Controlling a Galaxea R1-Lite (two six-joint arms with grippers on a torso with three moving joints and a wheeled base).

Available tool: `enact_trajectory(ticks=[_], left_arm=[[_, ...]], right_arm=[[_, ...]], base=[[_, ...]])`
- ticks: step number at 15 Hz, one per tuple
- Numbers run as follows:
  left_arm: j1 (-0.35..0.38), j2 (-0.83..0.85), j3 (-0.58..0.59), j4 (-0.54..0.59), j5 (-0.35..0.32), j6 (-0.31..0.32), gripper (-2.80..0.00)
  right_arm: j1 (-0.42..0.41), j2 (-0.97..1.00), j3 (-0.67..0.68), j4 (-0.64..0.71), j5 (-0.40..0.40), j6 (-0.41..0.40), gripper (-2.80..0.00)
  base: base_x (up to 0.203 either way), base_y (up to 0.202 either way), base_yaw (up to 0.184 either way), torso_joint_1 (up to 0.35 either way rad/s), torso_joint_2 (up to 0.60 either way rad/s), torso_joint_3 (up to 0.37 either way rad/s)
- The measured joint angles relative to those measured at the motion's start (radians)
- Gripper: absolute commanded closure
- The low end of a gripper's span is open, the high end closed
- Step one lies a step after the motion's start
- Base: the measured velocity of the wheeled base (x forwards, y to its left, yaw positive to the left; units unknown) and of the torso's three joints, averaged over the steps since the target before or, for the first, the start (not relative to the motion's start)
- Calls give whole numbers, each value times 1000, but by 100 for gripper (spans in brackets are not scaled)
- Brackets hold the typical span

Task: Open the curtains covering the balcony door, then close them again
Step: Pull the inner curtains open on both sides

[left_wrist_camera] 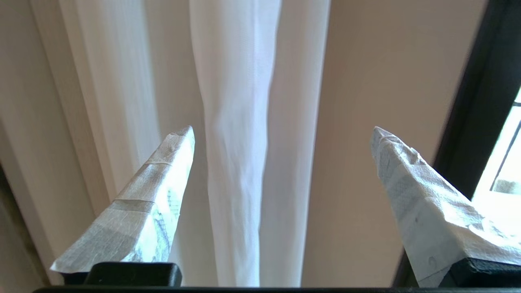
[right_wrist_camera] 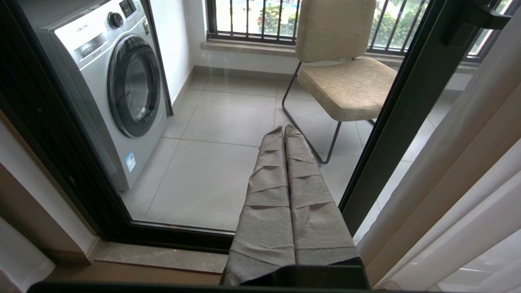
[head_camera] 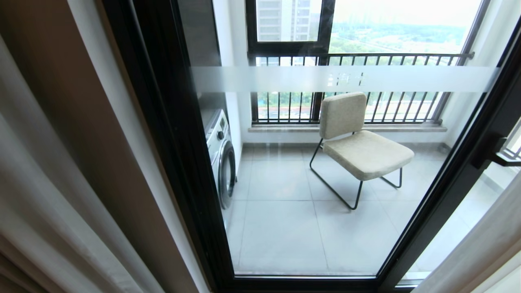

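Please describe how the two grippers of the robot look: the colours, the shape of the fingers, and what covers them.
The left gripper has two tapered, pointed fingers wrapped in white woven tape with faint grey print, on a black base. The right gripper has two long flat fingers wrapped in grey-beige tape with wrinkled overlapping bands, also on a black base. No cables show.

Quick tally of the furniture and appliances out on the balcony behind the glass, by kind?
Beige padded chair with black wire legs: 1
Silver front-loading washing machine: 1
Total: 2
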Motion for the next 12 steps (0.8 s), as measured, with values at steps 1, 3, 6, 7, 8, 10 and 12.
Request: enact_trajectory(ticks=[1, 3, 6, 7, 8, 10, 12], left_arm=[[0, -50, 58, 0, 0, 0, -280], [2, -139, 159, -3, 3, 0, -280], [4, -198, 207, -8, 1, 1, -280], [4, -205, 211, -9, 1, 2, -280], [4, -211, 213, -9, 2, 2, -280], [4, -218, 215, -11, 2, 2, 0], [4, -221, 217, -11, -1, 2, 0]], right_arm=[[0, 0, 0, 0, 0, 1, 0], [0, 0, 0, 0, 0, 0, 0], [0, 0, 0, 0, 0, 0, 0], [0, 0, 0, 0, 0, 0, 0], [0, 0, 0, 0, 1, 0, 0], [0, 0, 0, 0, 0, 0, 0], [0, 0, 0, 0, 0, 0, 0]], base=[[0, 0, 0, 0, 0, 0], [0, 0, 0, 0, 0, 0], [0, 0, 0, 0, 0, 0], [0, 0, 0, 0, 0, 0], [0, 0, 0, 0, 0, 0], [0, 0, 0, 0, 0, 0], [0, 0, 0, 0, 0, 0]])
